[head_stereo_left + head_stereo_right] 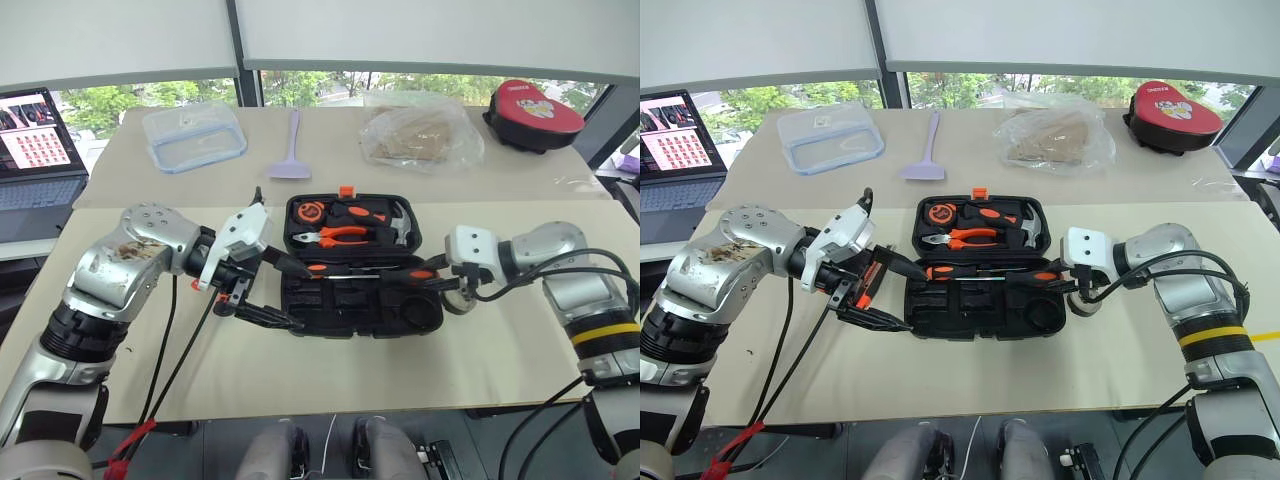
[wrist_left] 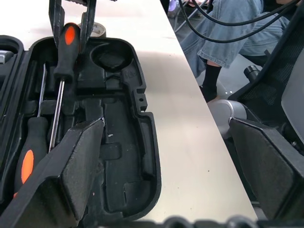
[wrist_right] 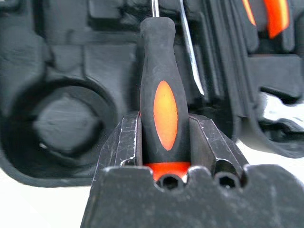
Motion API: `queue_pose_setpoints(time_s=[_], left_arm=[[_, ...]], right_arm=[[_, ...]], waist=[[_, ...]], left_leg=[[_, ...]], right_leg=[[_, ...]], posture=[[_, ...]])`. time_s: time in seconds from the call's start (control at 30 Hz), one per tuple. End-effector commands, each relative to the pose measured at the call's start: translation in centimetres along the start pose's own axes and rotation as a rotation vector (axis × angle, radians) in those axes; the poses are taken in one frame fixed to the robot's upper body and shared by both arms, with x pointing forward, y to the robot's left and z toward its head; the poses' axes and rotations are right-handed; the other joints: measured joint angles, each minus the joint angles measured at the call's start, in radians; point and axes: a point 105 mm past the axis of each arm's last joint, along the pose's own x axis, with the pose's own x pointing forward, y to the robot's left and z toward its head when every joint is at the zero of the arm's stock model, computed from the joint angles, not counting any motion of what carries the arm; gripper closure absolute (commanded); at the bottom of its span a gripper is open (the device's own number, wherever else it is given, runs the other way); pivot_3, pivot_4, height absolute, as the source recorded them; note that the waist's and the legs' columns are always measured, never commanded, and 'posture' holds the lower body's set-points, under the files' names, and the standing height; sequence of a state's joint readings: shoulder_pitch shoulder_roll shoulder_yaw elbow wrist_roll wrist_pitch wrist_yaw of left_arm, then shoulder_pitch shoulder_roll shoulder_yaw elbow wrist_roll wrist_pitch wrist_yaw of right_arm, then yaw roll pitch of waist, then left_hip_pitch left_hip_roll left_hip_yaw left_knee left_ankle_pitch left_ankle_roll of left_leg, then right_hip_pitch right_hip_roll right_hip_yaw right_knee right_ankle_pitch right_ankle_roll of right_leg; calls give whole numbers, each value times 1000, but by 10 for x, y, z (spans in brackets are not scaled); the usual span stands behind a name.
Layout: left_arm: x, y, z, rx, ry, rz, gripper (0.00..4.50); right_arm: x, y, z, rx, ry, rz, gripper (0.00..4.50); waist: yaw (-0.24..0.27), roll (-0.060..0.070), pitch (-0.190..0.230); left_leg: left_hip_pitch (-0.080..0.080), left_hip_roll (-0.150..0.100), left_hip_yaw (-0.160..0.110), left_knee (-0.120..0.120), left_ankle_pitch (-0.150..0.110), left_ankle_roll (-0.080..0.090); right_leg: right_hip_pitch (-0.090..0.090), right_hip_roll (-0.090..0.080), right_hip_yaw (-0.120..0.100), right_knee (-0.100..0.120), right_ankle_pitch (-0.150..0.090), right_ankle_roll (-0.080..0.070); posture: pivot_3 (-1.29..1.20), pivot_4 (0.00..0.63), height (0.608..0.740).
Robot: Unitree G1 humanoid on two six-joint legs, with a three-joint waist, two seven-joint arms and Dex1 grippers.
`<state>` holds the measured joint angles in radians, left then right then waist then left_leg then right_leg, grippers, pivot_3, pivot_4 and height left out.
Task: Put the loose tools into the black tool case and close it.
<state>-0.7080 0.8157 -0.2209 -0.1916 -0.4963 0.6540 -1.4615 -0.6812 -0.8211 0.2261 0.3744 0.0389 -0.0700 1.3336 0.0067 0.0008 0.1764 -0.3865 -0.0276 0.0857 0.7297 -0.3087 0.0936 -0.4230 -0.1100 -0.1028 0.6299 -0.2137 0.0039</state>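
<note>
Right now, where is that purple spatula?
The lilac spatula lies at the table's far side, between the clear plastic container on its left and the crumpled plastic bag on its right.

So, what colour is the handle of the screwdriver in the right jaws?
Black with an orange oval inset; the screwdriver shows best in the right wrist view.

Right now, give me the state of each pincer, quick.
Left pincer: open, holding nothing, at the black tool case.
Right pincer: shut on a screwdriver handle, over the case.
</note>
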Motion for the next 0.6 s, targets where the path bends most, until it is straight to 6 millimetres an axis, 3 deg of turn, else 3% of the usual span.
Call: queue_pose_setpoints(time_s=[0.03, 0.07, 0.13, 0.4, 0.5, 0.6], left_arm=[[-1, 0, 5, 44, 2, 15, 0], [-1, 0, 5, 44, 2, 15, 0], [-1, 0, 5, 44, 0, 17, 0], [-2, 7, 4, 48, -11, 39, 0], [0, 9, 3, 51, -14, 40, 0], [2, 11, 2, 54, -16, 41, 0]], right_arm=[[-1, -7, 6, -32, -13, -22, 3487], [0, -7, 6, -32, -16, -20, 3487], [1, -8, 10, -32, -36, -25, 2484], [-8, -21, 45, -5, -182, -90, 93], [-9, -24, 55, 52, -237, -100, 93], [-7, -23, 62, 102, -281, -92, 1218]], waist=[[-1, 0, 0], [-1, 0, 0], [-1, 0, 0], [-2, 0, 0], [-2, 0, 0], [-4, 0, 0]], left_leg=[[0, 0, 0, 0, 0, 0], [0, 0, 0, 0, 0, 0], [0, 0, 0, 0, 0, 0], [0, 0, 0, 0, 0, 0], [0, 0, 0, 0, 0, 0], [0, 0, 0, 0, 0, 0]], right_leg=[[0, 0, 0, 0, 0, 0], [0, 0, 0, 0, 0, 0], [0, 0, 0, 0, 0, 0], [0, 0, -1, 0, 0, 0], [0, 0, -1, 0, 0, 0], [0, 0, -1, 0, 0, 0]], posture=[[0, 150, 728], [0, 150, 728], [0, 150, 728], [0, 150, 728], [0, 150, 728], [0, 150, 728]])
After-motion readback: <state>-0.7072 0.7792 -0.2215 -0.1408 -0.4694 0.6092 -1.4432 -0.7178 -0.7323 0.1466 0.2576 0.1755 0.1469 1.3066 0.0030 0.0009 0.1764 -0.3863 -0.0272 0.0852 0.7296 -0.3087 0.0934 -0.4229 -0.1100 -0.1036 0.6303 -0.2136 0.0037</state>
